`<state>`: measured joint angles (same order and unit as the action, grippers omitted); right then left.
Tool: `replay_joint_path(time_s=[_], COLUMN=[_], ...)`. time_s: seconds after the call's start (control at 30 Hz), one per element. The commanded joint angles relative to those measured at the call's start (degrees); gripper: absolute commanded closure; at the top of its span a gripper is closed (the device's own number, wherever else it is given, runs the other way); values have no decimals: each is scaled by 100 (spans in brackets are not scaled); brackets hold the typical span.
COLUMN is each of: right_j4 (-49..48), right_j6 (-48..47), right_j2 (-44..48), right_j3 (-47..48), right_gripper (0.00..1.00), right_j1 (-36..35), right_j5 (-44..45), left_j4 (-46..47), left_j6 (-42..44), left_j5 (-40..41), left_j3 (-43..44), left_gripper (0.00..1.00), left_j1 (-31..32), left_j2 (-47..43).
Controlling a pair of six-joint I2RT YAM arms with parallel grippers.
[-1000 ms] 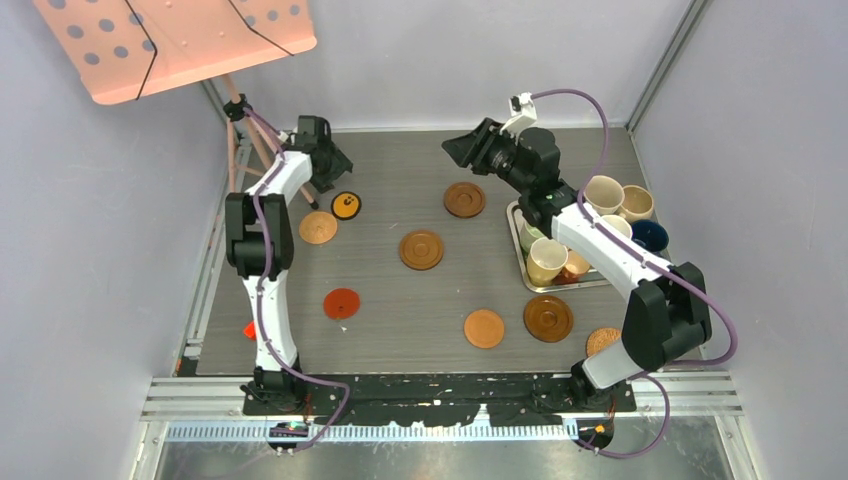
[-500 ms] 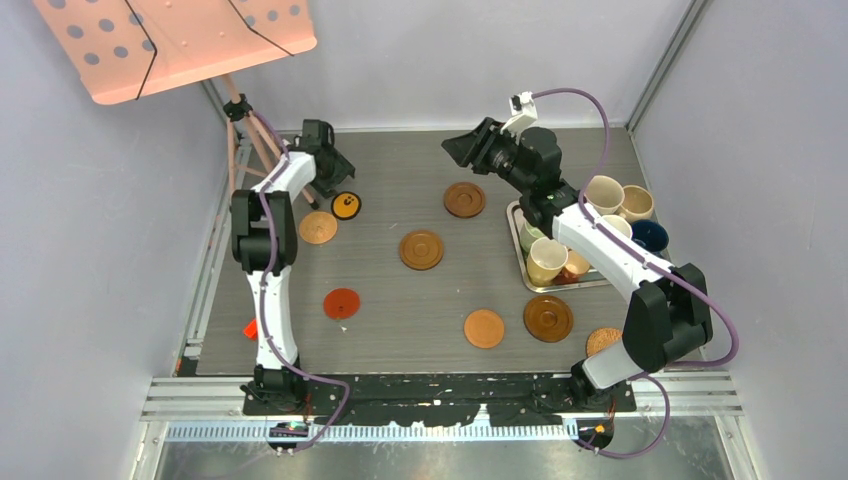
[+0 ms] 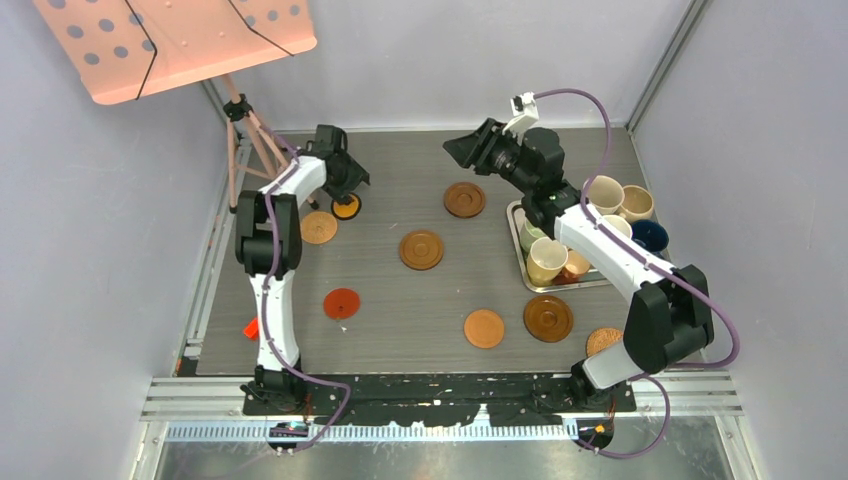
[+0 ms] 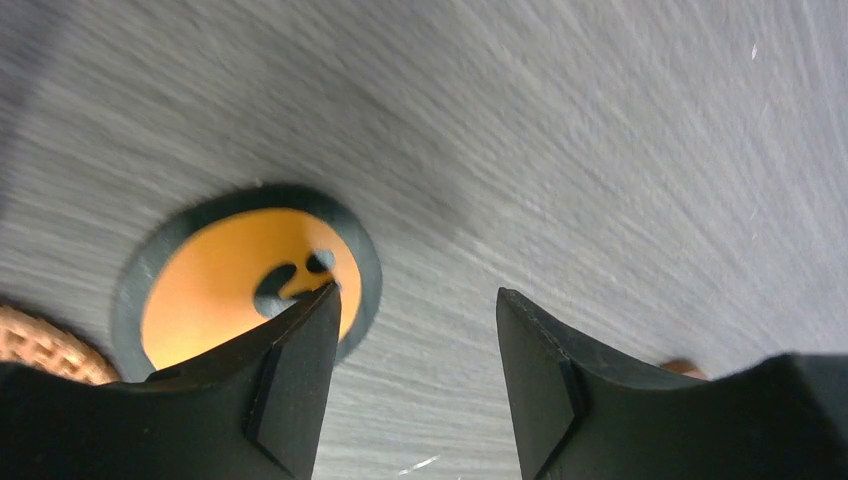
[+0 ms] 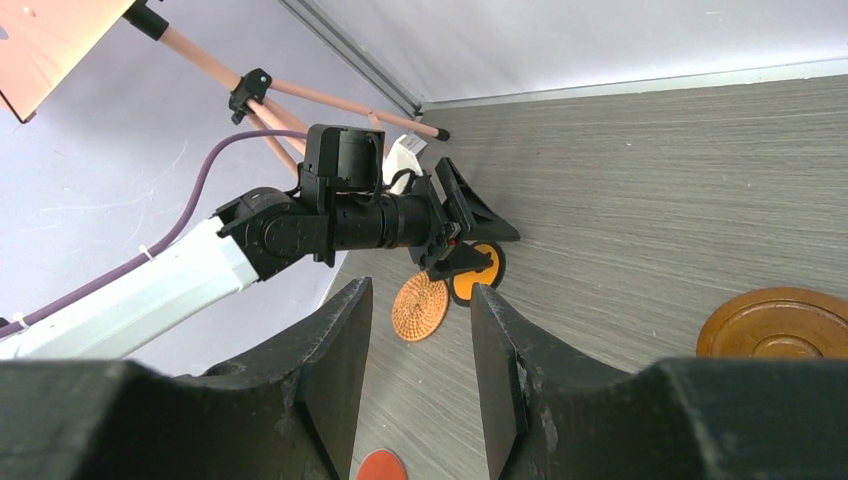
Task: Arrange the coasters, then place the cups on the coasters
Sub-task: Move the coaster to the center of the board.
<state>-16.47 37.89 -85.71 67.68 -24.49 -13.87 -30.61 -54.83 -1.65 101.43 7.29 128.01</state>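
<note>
Orange-and-black coaster [image 4: 245, 290] sits at 9 o'clock off our left gripper [image 4: 417, 295], whose jaws we see parted, empty.

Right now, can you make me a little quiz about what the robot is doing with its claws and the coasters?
1. Pick one: which coaster lies nearest the left claw? A woven, B black-and-orange, C dark brown.
2. True or false: the right claw is shut on something.
3. Fill in: the red coaster lies nearer the robot's ___ arm.

Key:
1. B, the black-and-orange coaster, just beside one fingertip.
2. False. It is open in the air with nothing between its fingers.
3. left
</note>
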Motion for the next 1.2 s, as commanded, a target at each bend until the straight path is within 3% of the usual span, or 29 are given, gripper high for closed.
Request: replay_joint_path(time_s=[0.0, 0.23, 0.3, 0.37, 0.43, 0.5, 0.93, 1.17], right_j4=[-262, -245, -250, -258, -241, -210, -111, -143], right_j6=[45, 48, 56, 64, 41, -10, -169, -140], right_j2=[361, 615, 651, 693, 722, 754, 902, 916], right_j3=[-65, -264, -298, -321, -333, -342, -326, -319], right_gripper=[52, 52, 52, 52, 52, 52, 52, 52], right_j1=[38, 36, 36, 40, 39, 41, 159, 238], right_j5=[-104, -76, -73, -79, -81, -74, -133, -197], left_j4=[38, -131, -147, -134, -98, -121, -778, -880], left_j6=[49, 527, 531, 425, 286, 166, 50, -239], left_j5=[-129, 594, 844, 930, 836, 866, 1119, 868], left_j3=[-430, -236, -163, -109, -61, -19, 698, 911], left_gripper=[39, 40, 44, 56, 81, 90, 90, 94], left_j1=[327, 315, 227, 125, 12, -67, -354, -467], left_j2=[-324, -627, -682, -673, -642, -602, 1, 287])
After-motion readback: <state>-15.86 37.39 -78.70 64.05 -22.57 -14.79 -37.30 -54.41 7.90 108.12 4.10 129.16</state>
